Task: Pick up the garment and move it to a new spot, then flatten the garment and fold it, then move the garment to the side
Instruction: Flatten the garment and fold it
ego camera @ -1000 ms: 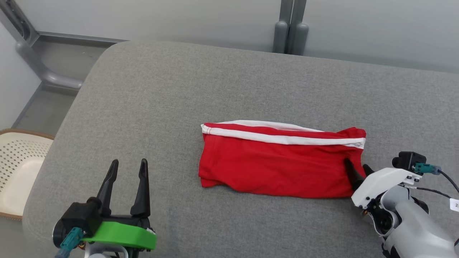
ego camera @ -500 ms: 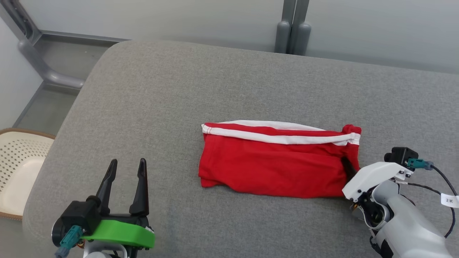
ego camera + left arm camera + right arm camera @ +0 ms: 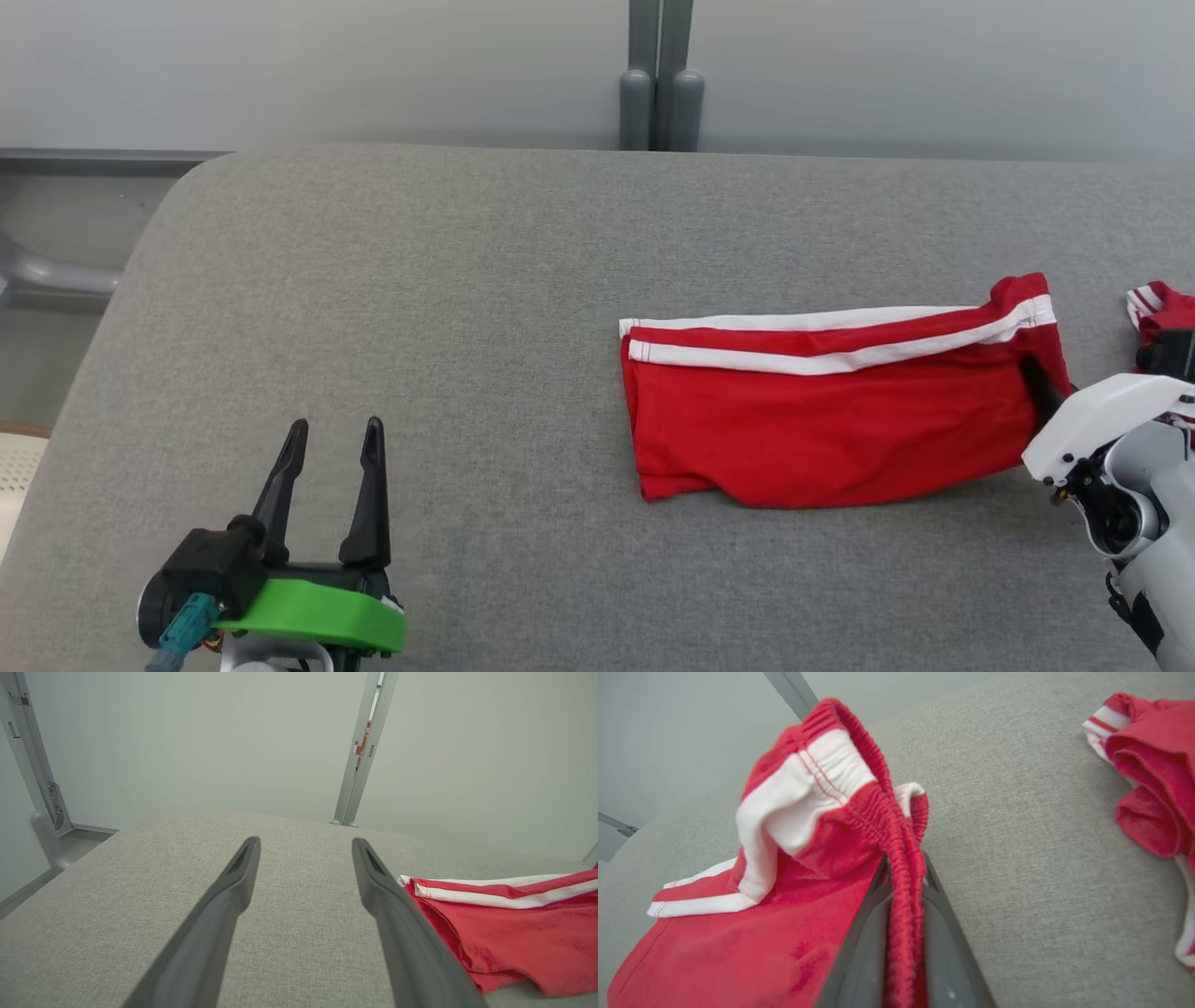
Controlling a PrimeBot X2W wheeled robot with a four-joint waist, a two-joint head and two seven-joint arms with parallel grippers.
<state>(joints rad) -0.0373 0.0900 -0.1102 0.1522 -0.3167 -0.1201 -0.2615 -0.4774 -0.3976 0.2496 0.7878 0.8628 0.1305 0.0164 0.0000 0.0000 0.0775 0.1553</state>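
R gripper (image 3: 903, 868) was clamped on the red shorts (image 3: 822, 429). The elastic waistband (image 3: 896, 826) sat pinched between its two fingers, w/ cloth bunched up and rising just past the tips. Gripping at the waistband makes sense, I'd judge: it's the thickest seam and least likely to slip. The rest of the folded shorts lay flat on the grey cushion (image 3: 420, 308), stretching away from the fingers, so prob. set up for a slide to the side rather than a full lift. A second red-and-white garment (image 3: 1153, 779) lay crumpled off to one side of the R fingers, apart from them. L gripper (image 3: 331, 439) stood spread wide w/ nothing between the fingers and bare cushion ahead of the tips. The shorts were well off to its side, so it was likely just parked out of the way. No brand, label or readable writing seen on either garment.
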